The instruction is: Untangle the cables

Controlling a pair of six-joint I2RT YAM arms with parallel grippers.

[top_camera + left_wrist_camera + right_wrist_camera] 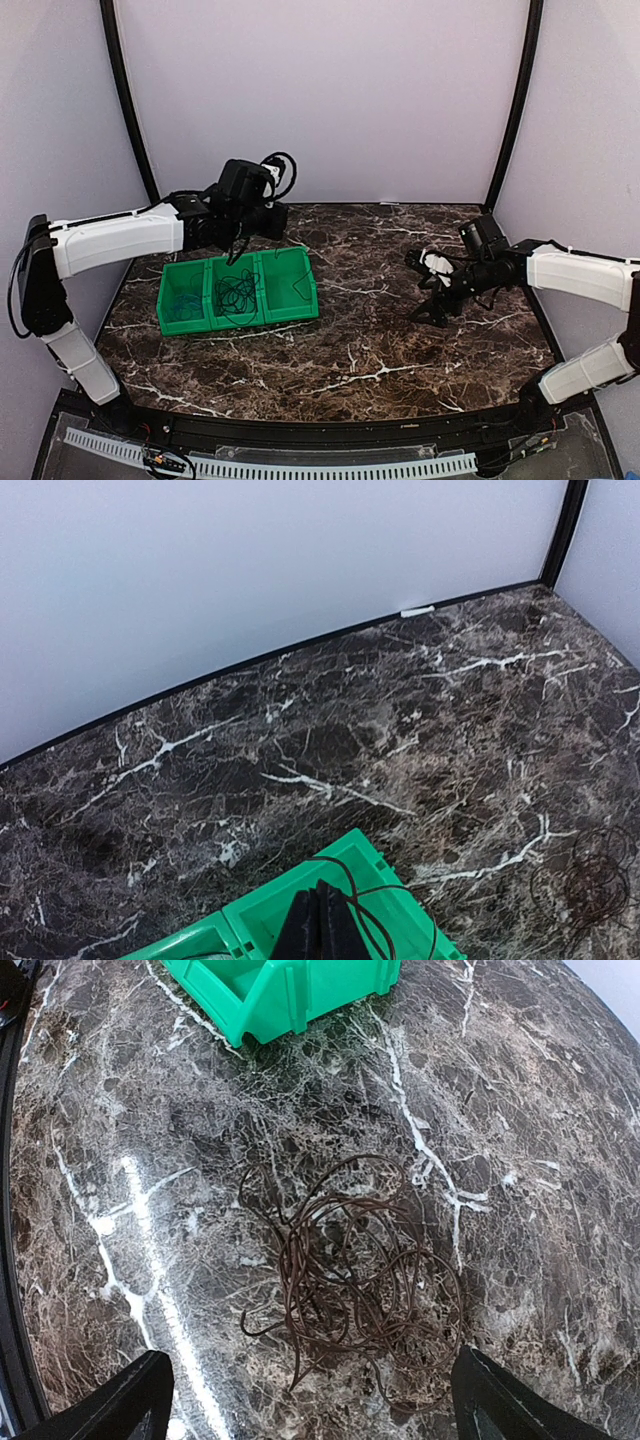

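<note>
Right fingers (130, 1405), spread wide, hang above the brown cable bunch (360, 1260) just ahead; left fingers (320, 925) clamp the black cable (237, 290)

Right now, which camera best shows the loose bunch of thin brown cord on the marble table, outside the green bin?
Right wrist: the brown cord bunch sits mid-frame beneath the open right gripper, loops distinct. Left wrist catches it small, lower right corner. Top external barely shows it against dark marble.
</note>
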